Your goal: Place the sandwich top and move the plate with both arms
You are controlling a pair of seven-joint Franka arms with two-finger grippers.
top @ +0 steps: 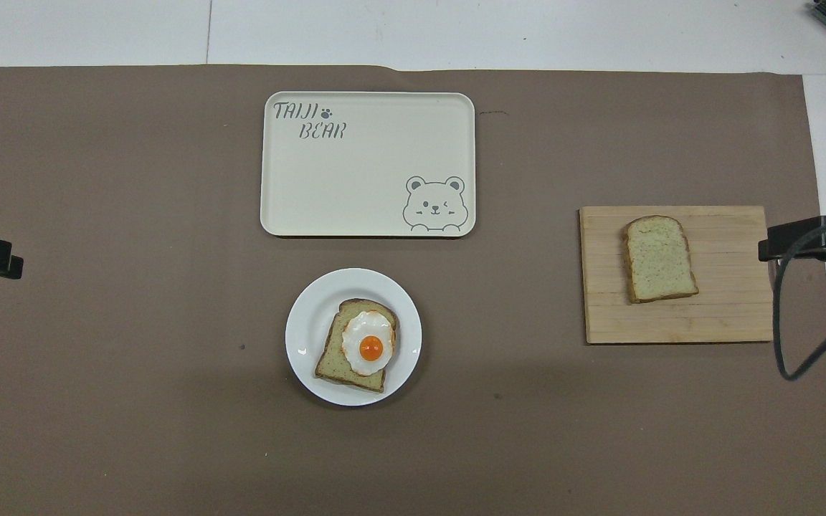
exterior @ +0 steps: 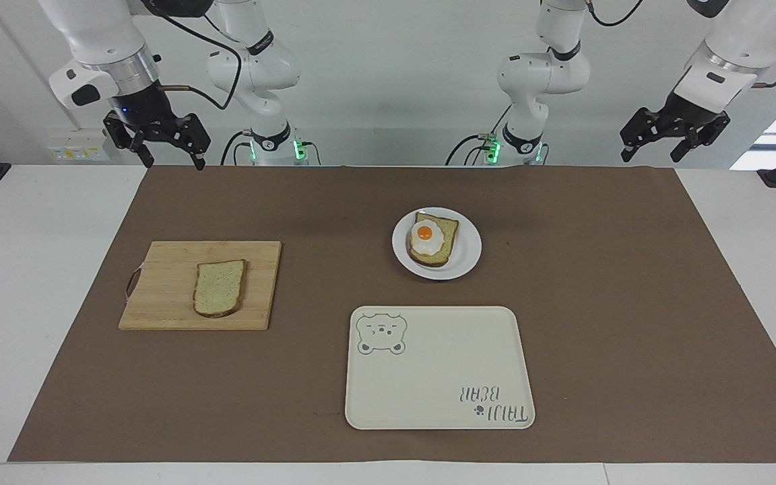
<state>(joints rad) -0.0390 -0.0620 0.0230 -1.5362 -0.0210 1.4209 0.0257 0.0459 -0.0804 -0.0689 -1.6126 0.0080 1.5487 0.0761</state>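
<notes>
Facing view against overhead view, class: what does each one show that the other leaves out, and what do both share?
Only the facing view shows both white arms raised at the robots' end, the left gripper and right gripper with jaws open. Only the overhead view shows the tray's bear drawing upright. Both share the plain tan bread slice on the wooden cutting board, the egg-topped bread on the round white plate, and the cream rectangular tray.

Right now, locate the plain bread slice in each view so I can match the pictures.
Facing view: the plain bread slice lies on the wooden cutting board, left of centre.
Overhead view: the same slice lies on that board, at the right.
Shared landmark: the bear tray.
</notes>
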